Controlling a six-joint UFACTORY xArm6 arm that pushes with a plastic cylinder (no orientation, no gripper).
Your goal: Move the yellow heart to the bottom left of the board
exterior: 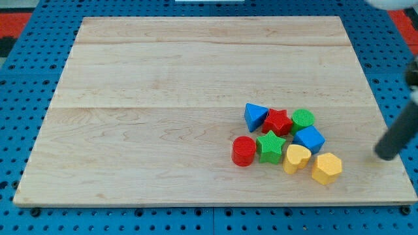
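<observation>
A: Camera view puts my tip [386, 155], a bare rod holding nothing, right of the cluster; heart [296, 158] touches the green star [270, 146] and cube [308, 138]
B: I'd approach from its right, push leftward along the bottom edge, clearing the red cylinder [243, 151]

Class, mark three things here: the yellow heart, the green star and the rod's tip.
yellow heart [296, 158], camera view, middle of its top face
green star [269, 145], camera view, centre of its top
my tip [385, 156], camera view, rod's very end
</observation>
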